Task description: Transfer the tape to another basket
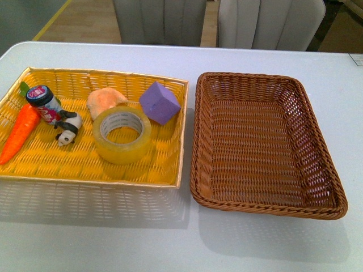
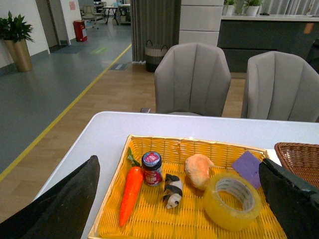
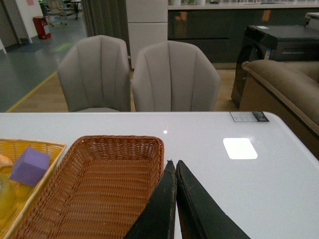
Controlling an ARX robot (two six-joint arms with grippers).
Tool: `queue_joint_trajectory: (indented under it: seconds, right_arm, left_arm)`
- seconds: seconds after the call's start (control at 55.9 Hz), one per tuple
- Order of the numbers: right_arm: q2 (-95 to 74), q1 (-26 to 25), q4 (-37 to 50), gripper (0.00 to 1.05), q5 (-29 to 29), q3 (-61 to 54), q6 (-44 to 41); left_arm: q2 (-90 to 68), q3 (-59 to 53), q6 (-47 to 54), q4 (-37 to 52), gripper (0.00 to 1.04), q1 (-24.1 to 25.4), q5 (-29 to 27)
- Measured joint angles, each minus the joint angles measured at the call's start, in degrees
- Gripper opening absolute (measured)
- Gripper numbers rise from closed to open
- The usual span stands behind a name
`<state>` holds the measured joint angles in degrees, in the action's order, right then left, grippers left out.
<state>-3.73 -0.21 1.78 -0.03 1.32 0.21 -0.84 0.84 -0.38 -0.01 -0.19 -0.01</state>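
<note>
The tape (image 1: 122,135), a yellowish translucent roll with a white printed core, lies flat in the yellow basket (image 1: 85,177) near its right side. It also shows in the left wrist view (image 2: 232,200). The dark brown wicker basket (image 1: 266,208) stands to the right of the yellow one and holds nothing; it also shows in the right wrist view (image 3: 94,191). No arm shows in the front view. My left gripper (image 2: 179,191) is open, raised above the yellow basket's near side. My right gripper (image 3: 174,167) is shut and empty, above the brown basket's right rim.
The yellow basket also holds a toy carrot (image 1: 20,132), a small jar (image 1: 44,103), a panda figure (image 1: 68,128), an orange-tan lump (image 1: 105,100) and a purple block (image 1: 160,102). Two grey chairs (image 1: 218,22) stand behind the white table (image 1: 181,243).
</note>
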Motion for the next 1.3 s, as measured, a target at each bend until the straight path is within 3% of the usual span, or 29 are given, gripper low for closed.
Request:
queue_joint_trajectory:
  seconds: [0.322, 0.84, 1.126, 1.144, 1.251, 1.305]
  right_arm:
    - [3.4, 0.0, -1.7, 0.02, 0.0, 0.0, 0.0]
    - [3.4, 0.0, -1.7, 0.95, 0.0, 0.0, 0.0]
    - [3.4, 0.0, -1.7, 0.96, 0.0, 0.0, 0.0]
    - [3.4, 0.0, -1.7, 0.96, 0.0, 0.0, 0.0]
    - [3.4, 0.0, -1.7, 0.96, -0.2, 0.0, 0.0]
    - [3.4, 0.1, -1.7, 0.96, -0.1, 0.0, 0.0]
  left_arm:
    - [0.0, 0.0, 0.0, 0.0, 0.96, 0.0, 0.0]
    - [0.0, 0.0, 0.0, 0.0, 0.96, 0.0, 0.0]
    - [0.0, 0.0, 0.0, 0.0, 0.96, 0.0, 0.0]
    - [-0.9, 0.4, 0.9, -1.2, 0.96, 0.5, 1.6]
    - [-19.5, 12.5, 12.4, -27.5, 0.96, 7.4, 23.3]
    - [-26.1, 15.2, 14.8, -32.9, 0.96, 7.9, 27.2]
